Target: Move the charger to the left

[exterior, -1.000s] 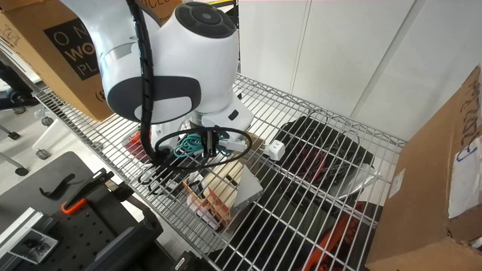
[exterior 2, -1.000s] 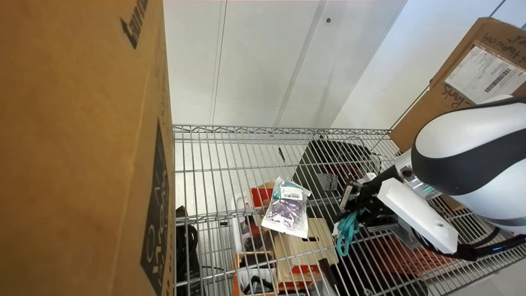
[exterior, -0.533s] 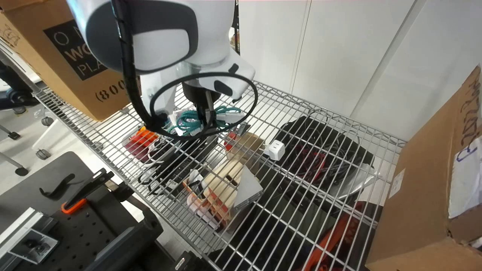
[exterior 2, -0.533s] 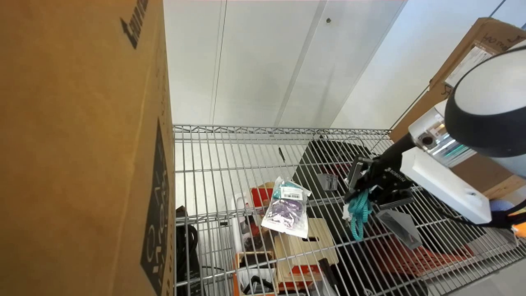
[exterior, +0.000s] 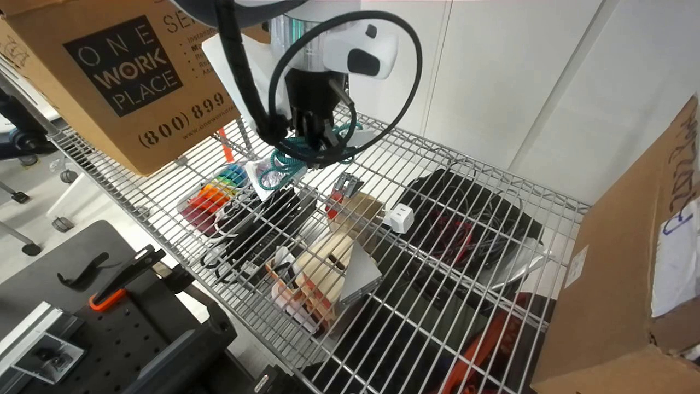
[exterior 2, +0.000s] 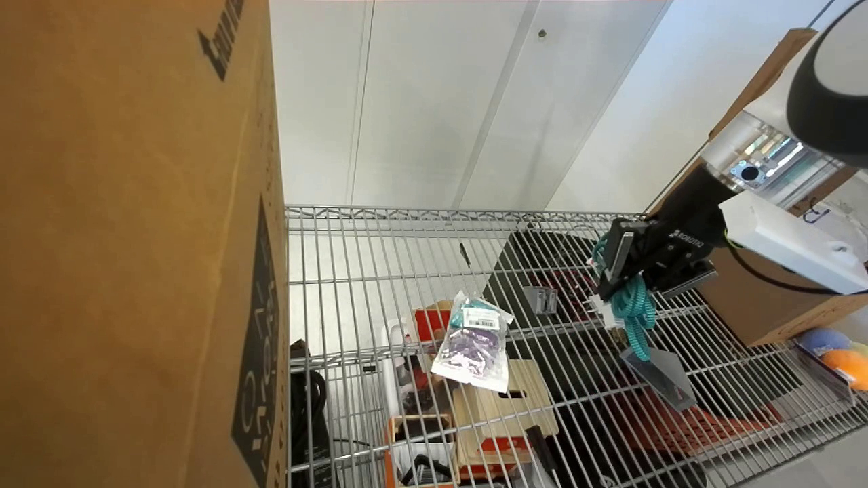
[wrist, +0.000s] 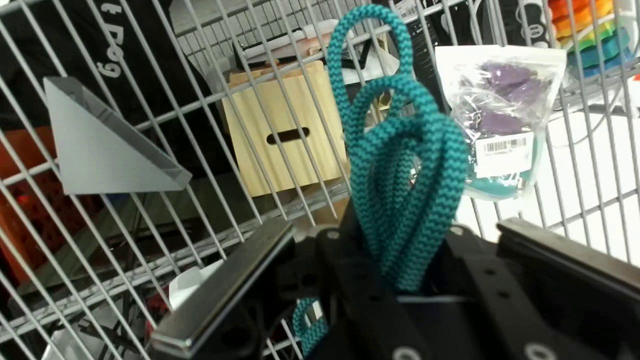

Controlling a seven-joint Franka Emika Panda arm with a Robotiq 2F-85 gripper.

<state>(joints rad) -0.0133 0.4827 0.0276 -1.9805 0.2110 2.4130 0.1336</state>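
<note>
The charger is a coiled teal braided cord (wrist: pixel 415 190) with white parts. My gripper (wrist: pixel 400 235) is shut on the cord bundle; loops stick out past the fingers in the wrist view, and another loop hangs at the lower left. In both exterior views the gripper (exterior: pixel 318 156) (exterior 2: pixel 610 291) holds the cord (exterior: pixel 281 169) (exterior 2: pixel 634 312) above the wire shelf (exterior 2: pixel 407 213), with loops hanging down. The part between the fingers is hidden. A white plug cube (exterior: pixel 401 218) lies on the shelf, apart from the gripper in that exterior view.
A plastic bag with purple and teal contents (exterior 2: pixel 475 349), a grey triangular piece (exterior 2: pixel 661 373) and a metal bracket (exterior 2: pixel 540 299) lie on the shelf. Cardboard boxes (exterior: pixel 607 251) (exterior: pixel 142 98) stand at its ends. A rainbow-coloured item (exterior: pixel 216 189) is near the left box.
My gripper has risen with the teal cord and shifted rightward in an exterior view. The arm has moved up, uncovering the box and the rainbow-coloured item. The white cube has not moved.
</note>
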